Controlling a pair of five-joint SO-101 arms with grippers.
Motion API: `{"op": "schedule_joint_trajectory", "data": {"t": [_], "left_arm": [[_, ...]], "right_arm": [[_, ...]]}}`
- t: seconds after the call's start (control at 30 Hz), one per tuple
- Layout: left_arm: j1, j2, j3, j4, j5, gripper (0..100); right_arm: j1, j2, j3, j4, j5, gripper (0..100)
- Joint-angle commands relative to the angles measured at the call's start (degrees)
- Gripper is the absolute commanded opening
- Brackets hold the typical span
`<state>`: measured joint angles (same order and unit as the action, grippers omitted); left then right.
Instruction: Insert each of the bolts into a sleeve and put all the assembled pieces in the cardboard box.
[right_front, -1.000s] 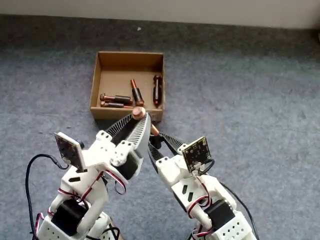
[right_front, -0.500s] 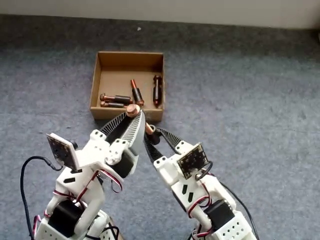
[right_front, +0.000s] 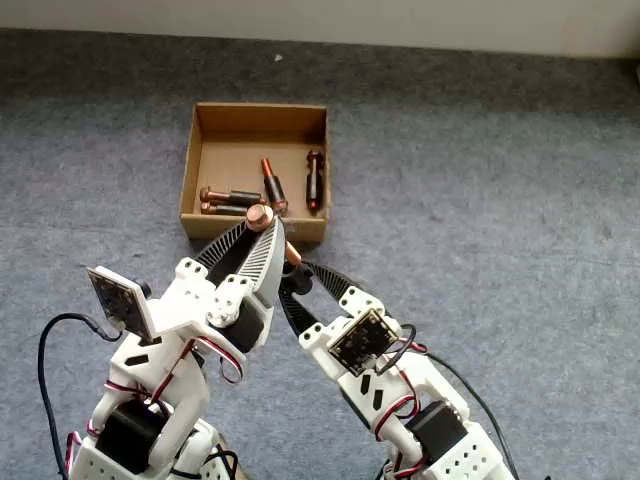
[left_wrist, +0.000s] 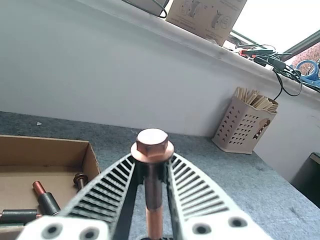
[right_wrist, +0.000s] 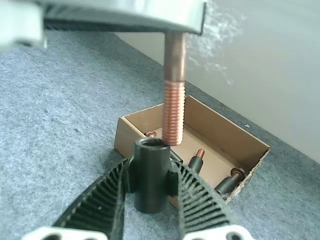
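Work right now is on joining one bolt to one sleeve. Closest in, the right gripper (right_wrist: 150, 170) is closed snug on a black sleeve (right_wrist: 149, 150), with one finger on each side. It holds the sleeve standing up, with the open hole facing up. Just above it, the left gripper (left_wrist: 152, 162) pinches a copper bolt (left_wrist: 152, 146) tight by its smooth part, right under the head. The bolt hangs straight down, with the head on top and the screw end at the bottom. In the right wrist view, the screw end is right at the rim of the sleeve. It looks a little behind the hole, so I think it is not inside yet, and I cannot tell if the two are touching. Next, I think the bolt has to line up right over the hole and then slide down into it. That should be slow and straight, or the tip may bump the rim. After that, one gripper has to let go so the other can carry the piece away. A bit farther off, the cardboard box (right_front: 190, 160) sits on the grey table (right_front: 480, 200), near both grippers. Four finished pieces (right_front: 272, 186) lie flat inside it already, each a bolt in a dark sleeve, so the job looks far along. The new piece should go in there too.
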<state>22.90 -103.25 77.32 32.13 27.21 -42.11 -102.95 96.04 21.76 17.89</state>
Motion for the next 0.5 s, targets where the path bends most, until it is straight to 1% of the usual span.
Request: {"op": "schedule_joint_trajectory", "data": {"t": [0.0, 0.13, 0.33, 0.47], "left_arm": [[-0.22, -0.57, -1.8, 1.58, 0.44, 1], [-0.31, -0.57, -1.54, 3.16, 0.44, 1], [-0.31, -0.57, -1.54, 7.91, 0.44, 1], [-0.04, -0.57, -1.45, 9.14, 0.44, 1]], "right_arm": [[1.98, -1.63, 8.04, -1.89, 0.7, 0.5], [2.42, -1.63, 8.04, -1.89, 0.7, 0.5], [2.68, -1.63, 8.04, -1.89, 0.7, 0.5], [2.68, -1.63, 8.04, -1.89, 0.7, 0.5]]}}
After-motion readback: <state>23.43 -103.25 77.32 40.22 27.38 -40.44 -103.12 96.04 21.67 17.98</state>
